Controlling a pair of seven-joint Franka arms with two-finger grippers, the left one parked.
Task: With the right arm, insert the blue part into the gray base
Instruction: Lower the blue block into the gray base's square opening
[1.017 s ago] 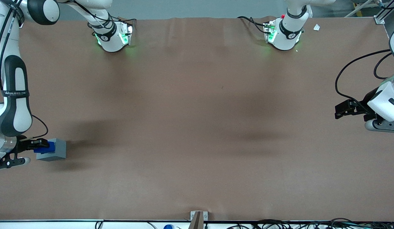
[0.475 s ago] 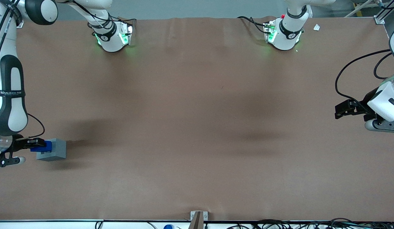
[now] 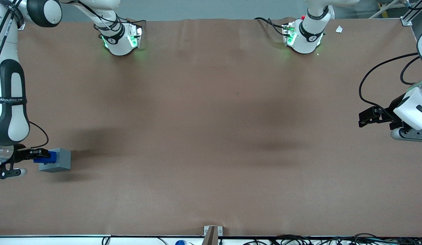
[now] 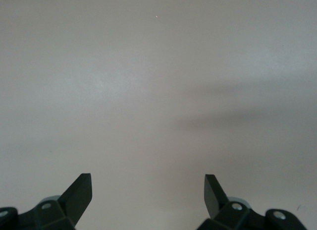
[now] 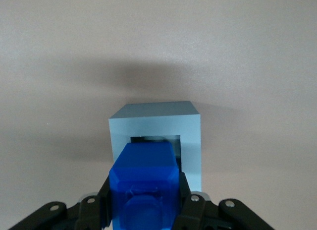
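Note:
The gray base [image 3: 58, 161] sits on the brown table at the working arm's end, toward the front camera. My right gripper [image 3: 38, 154] is shut on the blue part [image 3: 46, 157] and holds it just above the base's top, over the edge nearest the arm. In the right wrist view the blue part [image 5: 144, 183] sits between the black fingers [image 5: 190, 200] and partly covers the square recess [image 5: 157, 139] in the gray base [image 5: 158, 122]. The part's lower end is hidden.
The brown table [image 3: 211, 136] stretches wide toward the parked arm's end. Two arm bases with green lights [image 3: 120, 39] [image 3: 302, 35] stand at the table's back edge. A small bracket [image 3: 212, 232] sits at the front edge.
My right gripper with the blue part has shifted slightly toward the working arm's end of the table, mostly in the first half second. The gray base has not moved.

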